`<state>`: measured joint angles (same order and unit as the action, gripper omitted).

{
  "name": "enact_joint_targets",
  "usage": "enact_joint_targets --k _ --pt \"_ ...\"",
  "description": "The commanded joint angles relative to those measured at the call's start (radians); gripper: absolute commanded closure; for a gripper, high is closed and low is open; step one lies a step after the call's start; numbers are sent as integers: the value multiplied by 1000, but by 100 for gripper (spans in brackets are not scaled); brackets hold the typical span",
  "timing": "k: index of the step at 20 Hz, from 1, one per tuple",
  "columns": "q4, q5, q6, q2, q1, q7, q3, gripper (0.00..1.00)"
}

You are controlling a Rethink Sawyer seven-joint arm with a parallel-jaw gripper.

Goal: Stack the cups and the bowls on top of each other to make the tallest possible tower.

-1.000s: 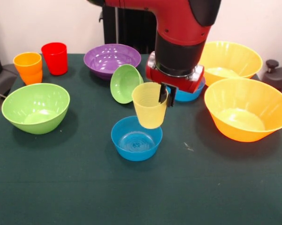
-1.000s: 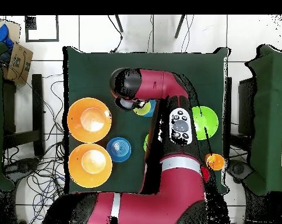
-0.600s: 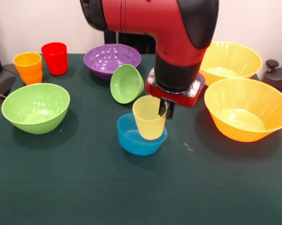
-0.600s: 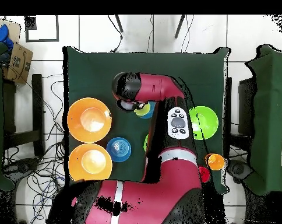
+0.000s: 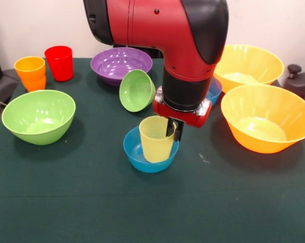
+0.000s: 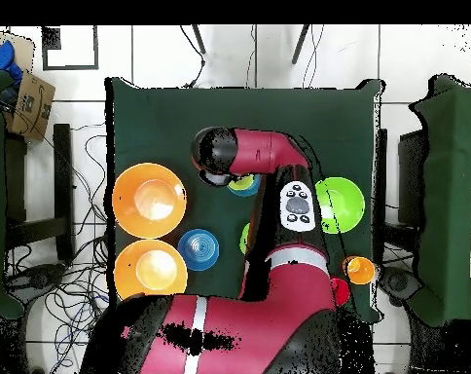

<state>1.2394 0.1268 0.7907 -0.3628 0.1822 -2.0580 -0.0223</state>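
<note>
My gripper (image 5: 172, 130) is shut on the right rim of the pale yellow cup (image 5: 154, 138), one finger inside the wall and one outside. The cup stands upright inside a small blue bowl (image 5: 142, 154) at the table's middle. From overhead, the cup (image 6: 242, 181) and blue bowl (image 6: 247, 189) peek out beside the arm. A small green bowl (image 5: 136, 90) lies tipped on its side just behind. The second small blue bowl (image 5: 214, 89) is mostly hidden by the arm; it shows in full in the overhead view (image 6: 199, 248).
At the left are an orange cup (image 5: 30, 72), a red cup (image 5: 59, 62) and a large green bowl (image 5: 38, 115). A purple bowl (image 5: 121, 63) sits at the back. Two very large orange bowls (image 5: 249, 63) (image 5: 266, 117) fill the right side.
The arm has come down and slightly left, lowering the yellow cup from above the blue bowl into it. The blue bowl tilted briefly and now sits level.
</note>
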Motion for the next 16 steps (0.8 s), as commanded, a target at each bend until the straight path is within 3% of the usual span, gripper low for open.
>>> enact_joint_targets --k 1,15,16 --pt "85 88 -61 2 22 68 -36 100" --pt "54 82 -16 14 27 84 -43 100" --pt "55 84 -19 14 27 85 -43 0"
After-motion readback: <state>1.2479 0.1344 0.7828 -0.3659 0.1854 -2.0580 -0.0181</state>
